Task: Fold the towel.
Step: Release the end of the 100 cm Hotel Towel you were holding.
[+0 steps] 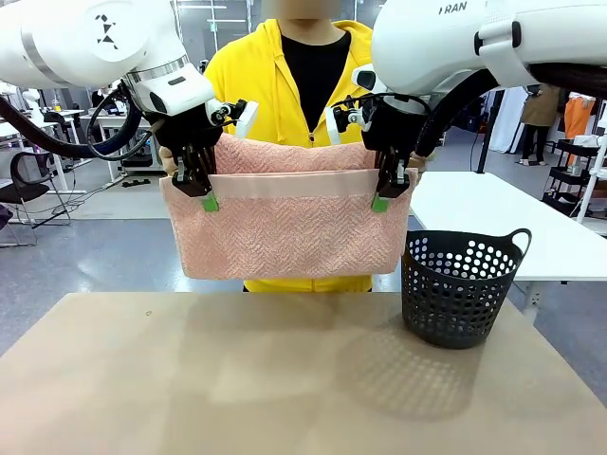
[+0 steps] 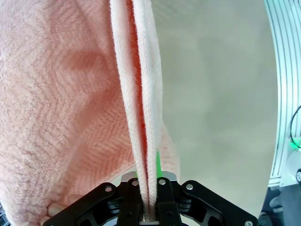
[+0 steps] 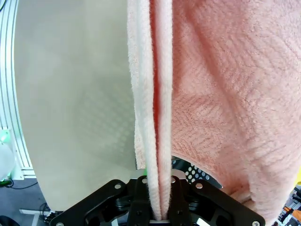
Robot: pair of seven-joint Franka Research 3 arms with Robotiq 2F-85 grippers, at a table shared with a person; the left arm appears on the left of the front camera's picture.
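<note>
Left claw (image 1: 205,196) and right claw (image 1: 383,197) each pinch a top corner of the doubled towel (image 1: 285,237), holding it above the tabletop (image 1: 190,379), near the black basket (image 1: 460,289)

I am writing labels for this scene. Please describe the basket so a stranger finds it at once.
Start at the tan table. On its right side, right of the hanging pink towel, stands the basket. Unlike the soft towel, it is black, with round holes and a loop handle.
</note>
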